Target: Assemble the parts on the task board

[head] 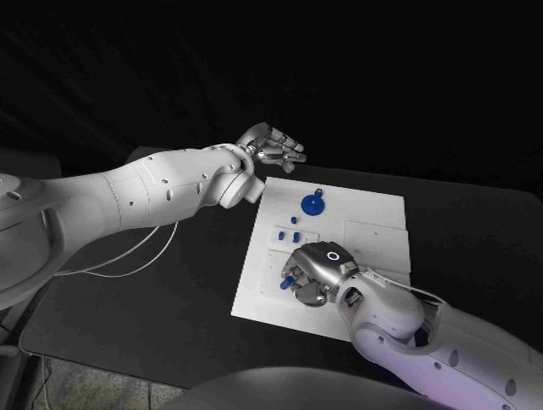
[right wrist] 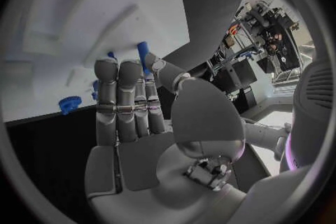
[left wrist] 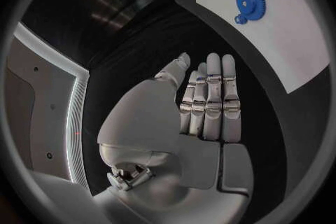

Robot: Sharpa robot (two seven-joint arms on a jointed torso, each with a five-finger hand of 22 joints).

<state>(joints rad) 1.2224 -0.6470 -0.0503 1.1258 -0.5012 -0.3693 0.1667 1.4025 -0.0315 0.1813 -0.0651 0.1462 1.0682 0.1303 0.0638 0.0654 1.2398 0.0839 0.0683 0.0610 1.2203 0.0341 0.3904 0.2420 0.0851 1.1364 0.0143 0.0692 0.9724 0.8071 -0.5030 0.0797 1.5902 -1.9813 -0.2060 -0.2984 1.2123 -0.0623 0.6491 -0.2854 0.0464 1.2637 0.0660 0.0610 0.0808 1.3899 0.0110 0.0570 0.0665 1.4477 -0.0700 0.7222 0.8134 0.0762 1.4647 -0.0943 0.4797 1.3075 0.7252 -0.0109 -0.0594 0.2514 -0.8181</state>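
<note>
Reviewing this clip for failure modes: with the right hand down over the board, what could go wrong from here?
The right hand holds a blue peg above the task board, near small blue parts; a sweep could scatter them. It hides its own fingertips from the head view, so a misplacement might go unseen. The left hand, off the board, could clip the blue gear coming back.
</note>
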